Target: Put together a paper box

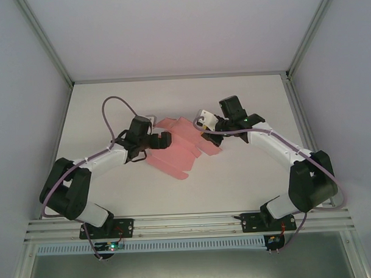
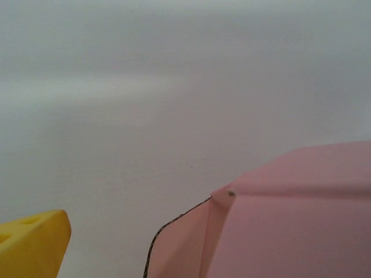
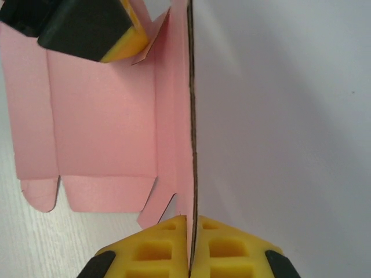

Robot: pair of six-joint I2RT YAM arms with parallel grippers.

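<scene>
Right wrist — paper box (image 3: 104,116) edge clamped inside the right gripper (image 3: 190,220).

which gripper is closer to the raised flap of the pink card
Right. The right gripper has its fingers pinched on the raised flap; the left gripper is over the flat part of the pink card.

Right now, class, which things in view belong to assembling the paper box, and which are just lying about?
Job in hand:
box, a pink card sheet not yet folded up
right gripper, shut on the box's edge
left gripper, open, at the sheet

Just there:
table
cables
rail
</scene>
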